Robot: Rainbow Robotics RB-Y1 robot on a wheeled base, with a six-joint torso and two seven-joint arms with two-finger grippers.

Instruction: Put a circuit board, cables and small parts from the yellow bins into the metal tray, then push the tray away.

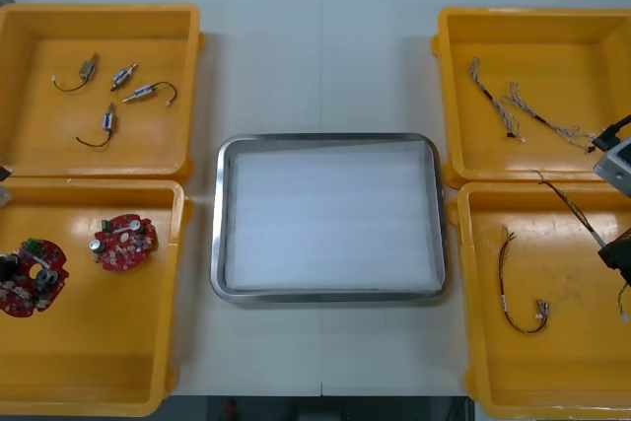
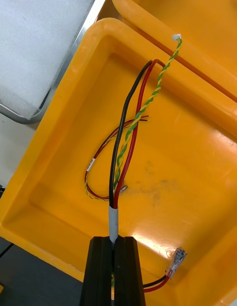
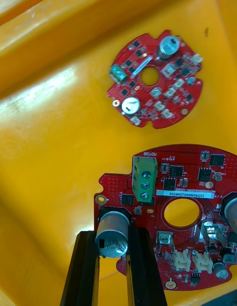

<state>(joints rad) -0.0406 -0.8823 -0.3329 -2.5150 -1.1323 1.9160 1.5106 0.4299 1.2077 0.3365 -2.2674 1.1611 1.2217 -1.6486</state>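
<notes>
My left gripper (image 3: 111,237) is shut on the silver cylinder of a round red circuit board (image 3: 173,212) in the near left yellow bin (image 1: 89,362). In the front view this board (image 1: 32,278) is held up at the bin's left edge with the left gripper (image 1: 6,268) over it. A second board (image 1: 124,242) (image 3: 155,81) lies beside it. My right gripper (image 2: 114,242) (image 1: 616,248) is shut on a bundle of black, red and green-yellow wires (image 2: 126,138) above the near right bin (image 1: 552,362). The metal tray (image 1: 325,137), white inside, sits between the bins.
Small metal parts (image 1: 118,96) with short wires lie in the far left bin. Twisted cables (image 1: 513,110) lie in the far right bin. A red and yellow cable (image 1: 518,293) (image 2: 98,163) rests on the near right bin's floor. The tray's corner (image 2: 29,113) shows beside that bin.
</notes>
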